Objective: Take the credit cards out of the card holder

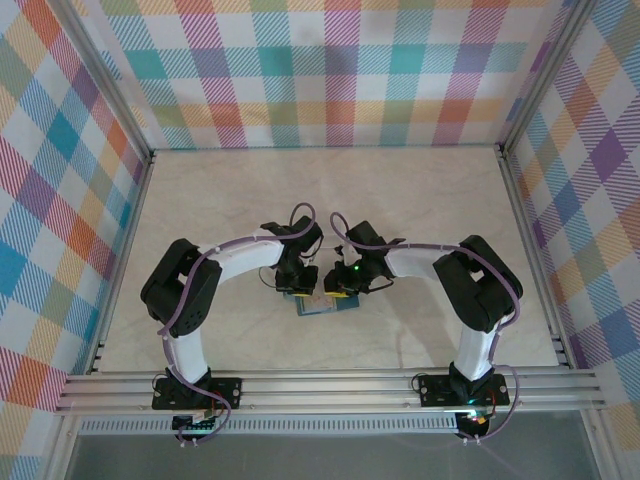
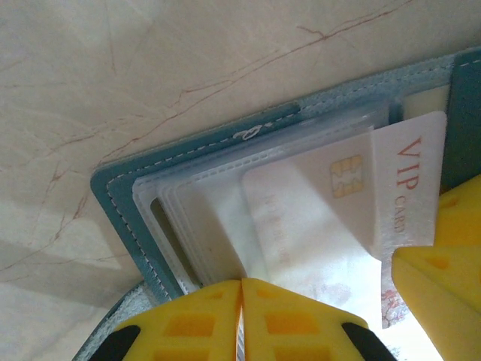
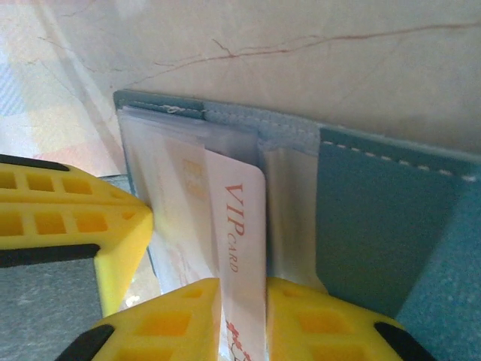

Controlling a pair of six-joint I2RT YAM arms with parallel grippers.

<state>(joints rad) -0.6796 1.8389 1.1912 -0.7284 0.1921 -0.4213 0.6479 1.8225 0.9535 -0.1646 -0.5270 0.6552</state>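
Bending inward, both arms (image 1: 235, 258) meet over the teal bifold card holder (image 3: 376, 218) — left gripper (image 2: 241, 289) pinching its clear sleeves (image 2: 188, 218), right gripper (image 3: 242, 289) closing around a white VIP credit card (image 3: 237, 218).

The card holder (image 1: 322, 304) is lying open on the table (image 1: 420, 200), near its 6 o'clock edge. The left gripper (image 1: 299, 290) is standing at the holder's 10 o'clock, and the right gripper (image 1: 340, 293) at its 2 o'clock. The credit cards (image 2: 316, 218) are sitting in its pockets, and one is sticking out between the right gripper's fingers (image 3: 173, 323).
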